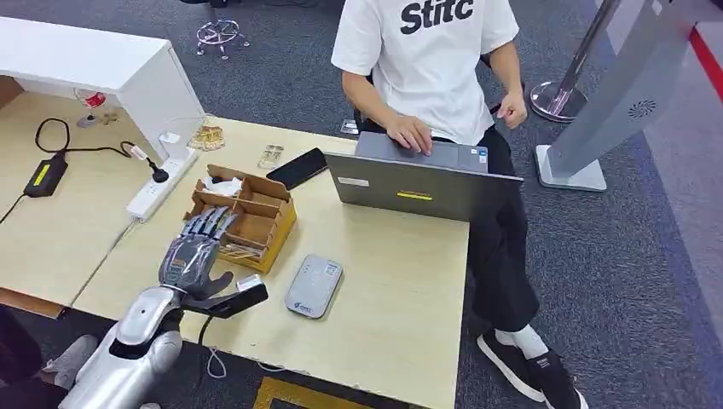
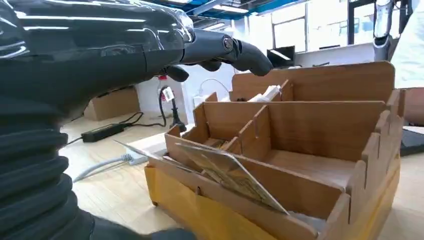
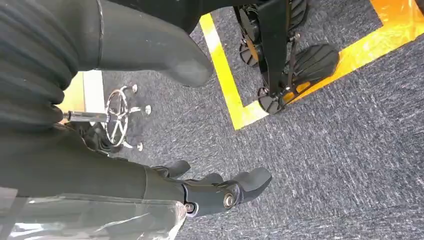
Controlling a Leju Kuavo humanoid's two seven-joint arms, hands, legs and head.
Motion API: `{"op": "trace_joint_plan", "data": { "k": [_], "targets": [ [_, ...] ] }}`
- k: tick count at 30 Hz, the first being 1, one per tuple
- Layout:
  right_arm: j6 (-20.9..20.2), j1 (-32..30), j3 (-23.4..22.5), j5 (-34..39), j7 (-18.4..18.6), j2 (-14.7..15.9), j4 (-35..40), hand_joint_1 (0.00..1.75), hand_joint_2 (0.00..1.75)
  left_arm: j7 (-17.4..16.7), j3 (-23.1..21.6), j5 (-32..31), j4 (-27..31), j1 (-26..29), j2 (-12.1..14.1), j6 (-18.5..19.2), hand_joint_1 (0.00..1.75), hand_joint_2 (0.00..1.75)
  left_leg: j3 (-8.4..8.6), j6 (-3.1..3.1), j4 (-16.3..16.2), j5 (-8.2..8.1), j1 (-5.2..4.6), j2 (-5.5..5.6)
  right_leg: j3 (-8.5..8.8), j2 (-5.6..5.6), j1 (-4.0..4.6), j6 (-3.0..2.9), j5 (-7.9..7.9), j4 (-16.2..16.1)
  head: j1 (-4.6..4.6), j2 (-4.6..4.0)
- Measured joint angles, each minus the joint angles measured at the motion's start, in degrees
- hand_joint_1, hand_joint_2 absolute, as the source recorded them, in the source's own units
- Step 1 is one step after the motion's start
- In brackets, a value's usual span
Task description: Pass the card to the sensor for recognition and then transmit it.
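Left hand (image 1: 193,254), fingers spread and holding nothing, over the near edge of the cardboard organiser (image 1: 271,223); left wrist view adds cards (image 2: 227,170) leaning in its front compartment; sensor (image 1: 313,285) beside it; right hand (image 3: 220,192) empty, loosely extended above carpet (image 3: 350,150).

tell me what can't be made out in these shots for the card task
- Cards in the organizer box: their print is too blurred to read in the left wrist view, and the left hand partly covers that compartment in the head view.
- Sensor: its label is too small to read in the head view.
- Person: cut off by the top edge of the head view.
- Right hand: hangs over the carpet, with its fingertips out of the head view.
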State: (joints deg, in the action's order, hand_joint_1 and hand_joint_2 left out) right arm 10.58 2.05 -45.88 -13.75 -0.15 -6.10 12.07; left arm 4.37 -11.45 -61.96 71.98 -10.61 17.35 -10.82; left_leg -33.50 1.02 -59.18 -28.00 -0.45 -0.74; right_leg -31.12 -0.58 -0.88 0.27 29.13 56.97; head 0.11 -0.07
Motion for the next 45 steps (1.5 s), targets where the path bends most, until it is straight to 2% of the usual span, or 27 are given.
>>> {"op": "trace_joint_plan", "data": {
  "k": [1, 12, 21, 26, 35, 45],
  "targets": [
    [-0.09, 0.01, -0.02, -0.02, 0.0, 0.0, 0.0, 0.0, 1.75, 0.0, 0.09, 0.0, -0.13, -0.04, -0.09, -0.06, 1.75, 1.75, 0.0, 0.0, 0.0, 0.0, 0.0, 0.0, 0.0, 0.0, 0.0, 0.0, 0.0, 0.0, 0.02, 0.0],
    [0.02, 0.03, -0.17, -0.52, -0.02, 0.02, 0.0, 0.0, 1.75, 0.0, 1.01, 0.04, -1.25, -0.23, -0.42, -1.11, 1.75, 1.75, 0.0, 0.0, 0.0, 0.0, 0.0, 0.0, 0.0, 0.0, 0.0, 0.0, 0.0, 0.0, 0.0, 0.0],
    [-0.72, 0.23, -0.46, -1.25, -0.02, 0.0, 0.0, 0.0, 1.75, 0.0, 1.49, -0.2, -4.53, -3.21, -0.81, -2.32, 1.75, 1.75, 0.01, 0.0, 0.0, 0.01, 0.0, 0.01, 0.0, 0.03, 0.0, 0.0, -0.01, 0.0, 0.0, 0.0],
    [-0.74, 0.35, -0.81, -1.92, -0.13, 0.02, 0.0, 0.0, 1.75, 0.0, 2.95, 1.03, -5.6, -6.3, -0.98, -4.22, 1.75, 1.75, 0.0, 0.0, -0.01, 0.01, 0.01, 0.04, 0.0, 0.04, 0.01, 0.0, 0.0, 0.01, 0.0, 0.0],
    [-0.85, 0.59, -0.87, -2.95, -0.46, 0.02, 0.0, 0.0, 1.75, -0.31, 4.9, 2.16, -5.62, -13.96, -0.98, -4.76, 1.75, 1.75, 0.01, -0.01, -0.01, 0.02, 0.0, 0.05, 0.02, 0.05, 0.0, 0.0, -0.01, 0.02, 0.0, 0.0],
    [-0.79, 0.62, -0.87, -3.21, -0.07, 0.02, 0.0, 0.0, 1.75, -0.5, 5.23, 2.19, -4.59, -16.93, -1.03, -4.76, 1.75, 1.75, 0.0, -0.01, -0.01, 0.02, 0.01, 0.04, 0.0, 0.04, 0.0, 0.0, -0.01, 0.01, 0.0, 0.0]
  ]
}}
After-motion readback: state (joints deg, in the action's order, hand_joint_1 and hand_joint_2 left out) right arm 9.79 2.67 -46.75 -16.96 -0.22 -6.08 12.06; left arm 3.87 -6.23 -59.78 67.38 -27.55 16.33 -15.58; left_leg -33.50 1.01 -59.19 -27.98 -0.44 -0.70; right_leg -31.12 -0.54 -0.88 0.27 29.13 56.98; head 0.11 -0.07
